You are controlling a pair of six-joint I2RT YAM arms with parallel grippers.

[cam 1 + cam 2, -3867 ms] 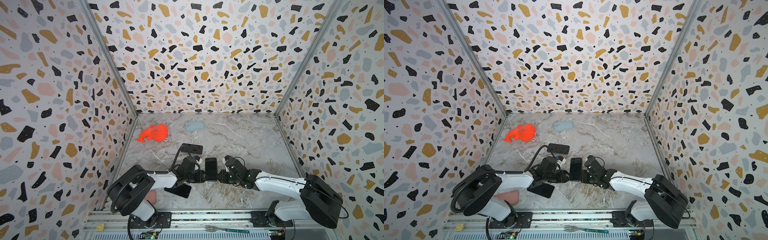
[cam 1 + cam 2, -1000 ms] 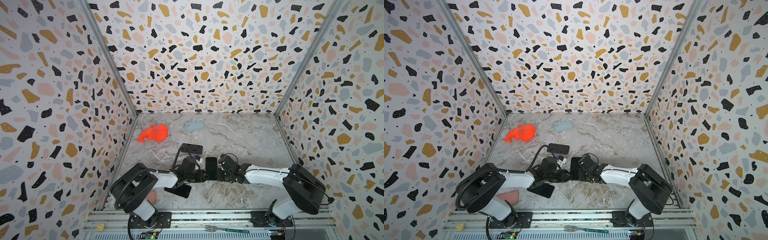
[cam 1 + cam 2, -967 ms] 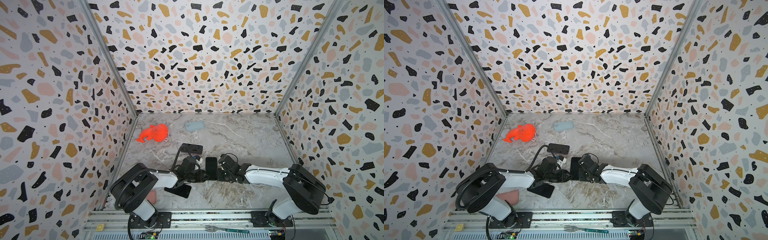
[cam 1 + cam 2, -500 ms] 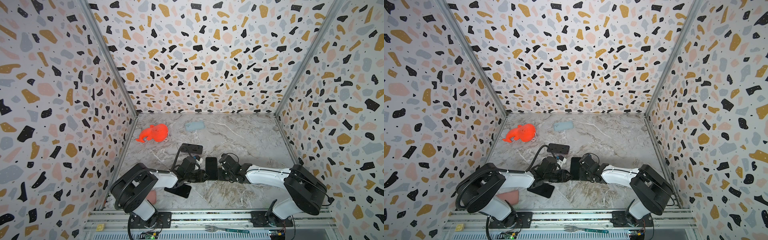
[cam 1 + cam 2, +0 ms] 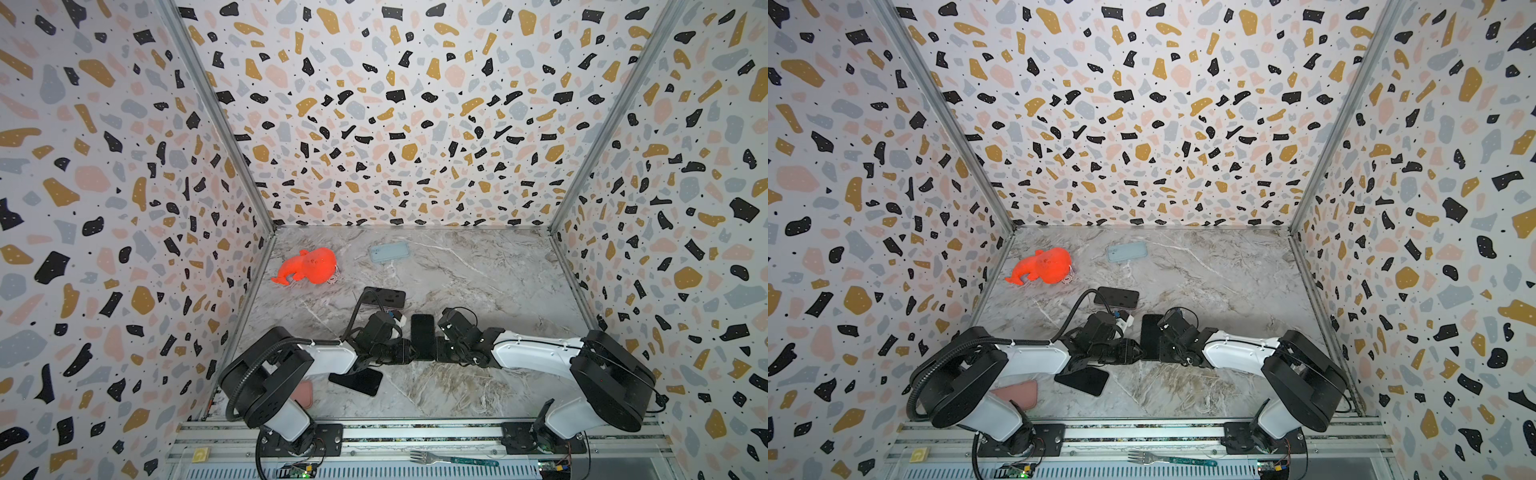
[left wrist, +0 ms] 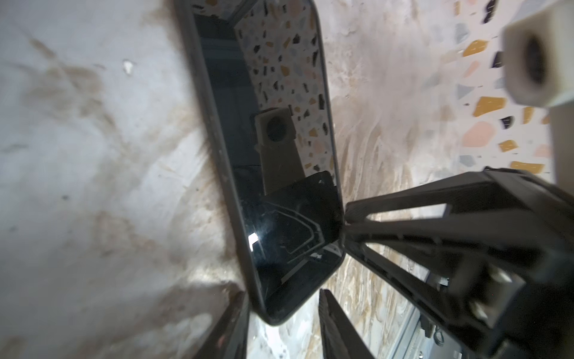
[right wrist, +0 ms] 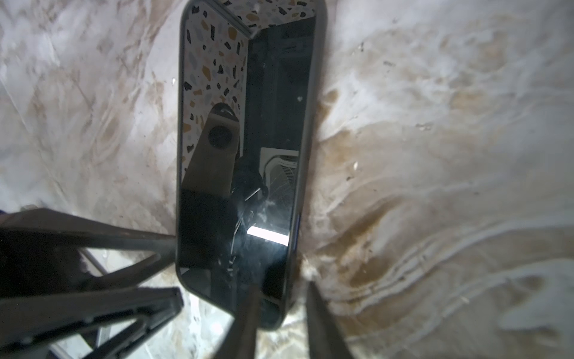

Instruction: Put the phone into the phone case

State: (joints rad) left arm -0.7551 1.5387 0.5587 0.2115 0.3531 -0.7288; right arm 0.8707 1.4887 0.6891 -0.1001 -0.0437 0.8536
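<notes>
Both arms are down low on the counter (image 5: pixel 498 282) and the phone (image 5: pixel 422 336) is lying flat, screen up, right between them: left claw (image 5: pixel 409 353) at its near end on one side, right claw (image 5: pixel 437 353) at the same end on the other, tips almost facing each other across the glass. Left claw: fingers (image 6: pixel 234 324) spread part way, straddling the phone's near corner, one along the long edge, the other just past the short end. From the right wrist camera there's a sliver of counter showing between that second finger (image 7: pixel 149 304) and the corner, so I'd call it released, not pinching. Right claw: released too, fingers (image 6: pixel 403 195) apart, both tips up against the phone's long edge close to that near end, touching it by the look of the left wrist camera. There's a dark rim (image 6: pixel 217 155) running round the screen, but whether that's the phone case I can't tell from here. The glass just mirrors the speckled walls (image 5: pixel 415 124). Past the left claw, toward the back wall, sits a black slab (image 5: pixel 384 297), farther out a pale blue slab (image 5: pixel 390 252), and off to that claw's outer side an orange toy (image 5: pixel 307 266). Tucked under the left arm, behind its claw, a second black slab (image 5: pixel 359 381) and a pink slab (image 5: pixel 305 392). Well behind both claws, a fork (image 5: pixel 453 460) lies on the front rail (image 5: pixel 415 432).
</notes>
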